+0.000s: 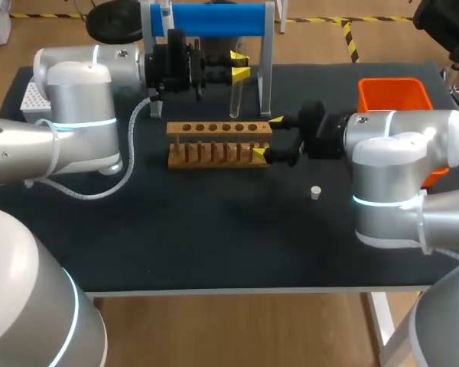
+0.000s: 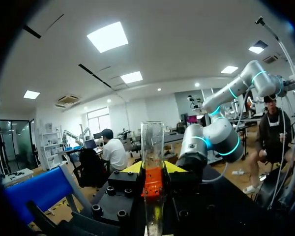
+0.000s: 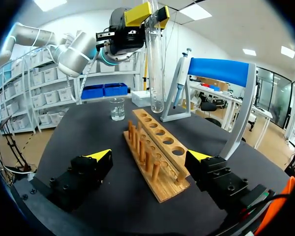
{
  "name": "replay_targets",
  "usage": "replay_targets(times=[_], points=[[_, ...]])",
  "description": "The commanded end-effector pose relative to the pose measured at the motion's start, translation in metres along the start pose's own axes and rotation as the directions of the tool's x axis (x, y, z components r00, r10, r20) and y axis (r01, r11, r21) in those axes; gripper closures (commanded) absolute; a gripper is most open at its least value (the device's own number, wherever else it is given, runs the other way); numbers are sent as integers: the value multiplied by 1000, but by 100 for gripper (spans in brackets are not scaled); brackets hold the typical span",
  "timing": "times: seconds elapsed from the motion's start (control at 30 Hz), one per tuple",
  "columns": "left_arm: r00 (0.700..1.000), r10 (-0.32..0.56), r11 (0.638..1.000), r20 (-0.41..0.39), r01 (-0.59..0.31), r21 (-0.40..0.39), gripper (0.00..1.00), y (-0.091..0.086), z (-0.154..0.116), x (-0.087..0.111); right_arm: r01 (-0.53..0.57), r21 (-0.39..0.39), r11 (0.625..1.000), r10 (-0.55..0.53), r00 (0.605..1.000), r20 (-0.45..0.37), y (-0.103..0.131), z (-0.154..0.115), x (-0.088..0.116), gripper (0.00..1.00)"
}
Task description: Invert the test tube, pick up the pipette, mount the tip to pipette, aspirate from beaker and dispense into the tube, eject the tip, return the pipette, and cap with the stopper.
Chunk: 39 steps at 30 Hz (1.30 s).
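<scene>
As things lie on the bench: open room in front of the rack; crowded behind it
Left arm: reaches in behind the rack; nearer the tube than the right arm, which comes to the rack's right end
Pipette stand: behind the rack, one leg just beside the tube; pipette hanging on it
Orange bin: well to the right of the rack, behind the right arm
Beaker: past the rack's left end
Test tube: raised just behind the rack; long axis upright, round end down, mouth up
Left pincer: clenched on the tube near its mouth
Right pincer: released; fingers flank the rack's right end; whether they touch it I cannot tell
Stopper: in front and to the right of the rack, apart from it
Coming move, as I judge: tube brought forward over a hole, then straight down; little slack beside the stand's leg
</scene>
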<state>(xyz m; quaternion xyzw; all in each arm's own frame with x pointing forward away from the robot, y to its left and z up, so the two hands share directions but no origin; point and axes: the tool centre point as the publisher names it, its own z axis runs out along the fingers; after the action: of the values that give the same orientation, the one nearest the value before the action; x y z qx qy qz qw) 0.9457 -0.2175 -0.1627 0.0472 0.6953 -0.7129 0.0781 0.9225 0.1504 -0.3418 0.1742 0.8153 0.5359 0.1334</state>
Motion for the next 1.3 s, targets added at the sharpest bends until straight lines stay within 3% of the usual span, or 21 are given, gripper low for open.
replay_targets(times=[0.03, 0.47, 1.3], points=[[1000, 0, 1000, -2, 0, 0, 100, 0, 0, -1, 1, 0, 1000, -1, 1000, 4, 0, 0, 1, 0], [1000, 0, 1000, -2, 0, 0, 100, 0, 0, -1, 15, -18, 1000, -15, 999, 29, 3, 8, -1, 0], [1000, 0, 1000, -2, 0, 0, 100, 0, 0, -1, 23, 24, 999, -23, 1000, 21, -3, 24, -1, 0]])
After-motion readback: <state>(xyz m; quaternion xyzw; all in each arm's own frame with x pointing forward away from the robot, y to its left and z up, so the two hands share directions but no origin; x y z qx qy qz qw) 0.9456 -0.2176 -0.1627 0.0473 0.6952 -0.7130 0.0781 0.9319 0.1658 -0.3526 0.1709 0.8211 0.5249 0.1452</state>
